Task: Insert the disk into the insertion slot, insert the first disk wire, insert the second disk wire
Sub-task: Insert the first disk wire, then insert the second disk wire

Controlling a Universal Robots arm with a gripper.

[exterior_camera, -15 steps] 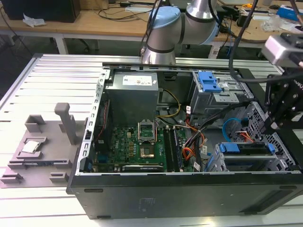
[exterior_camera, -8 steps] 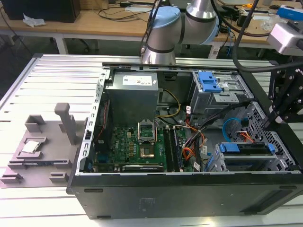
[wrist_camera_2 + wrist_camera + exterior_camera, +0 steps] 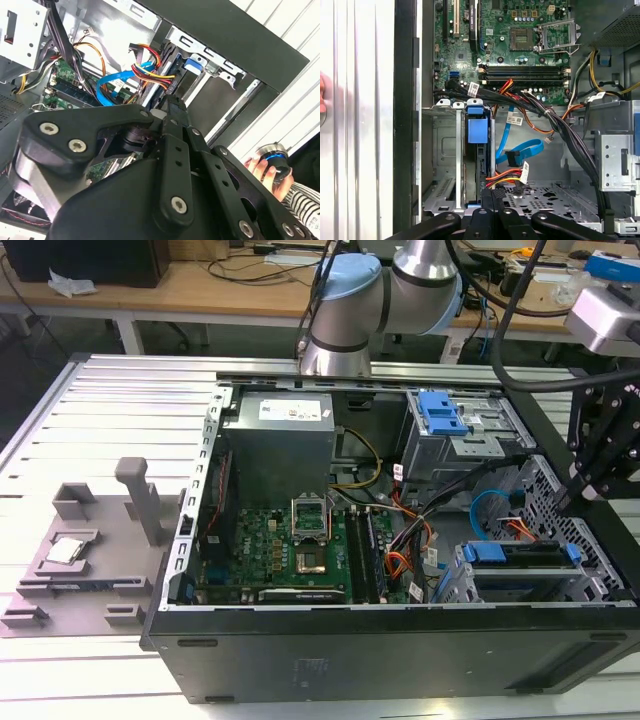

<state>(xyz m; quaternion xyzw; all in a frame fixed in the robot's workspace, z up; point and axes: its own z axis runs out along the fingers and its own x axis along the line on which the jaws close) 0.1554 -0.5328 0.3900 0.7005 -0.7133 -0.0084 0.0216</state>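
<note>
Perforated sheet-metal insertion slot (image 3: 456, 160): open-ended, so a drive slides in edge-on. The disk (image 3: 479, 137) sits inside it, its glossy blue plastic carrier facing out as a pull. Just beside the disk, the first disk wire (image 3: 505, 176), a red-orange-black bundle, reaches the disk's rear. The second disk wire (image 3: 526, 148), flat and light blue, loops beyond. End effector (image 3: 496, 196) hovers by that bundle's plug, slim black jaws drawn together; whether they pinch anything, I cannot tell.
</note>
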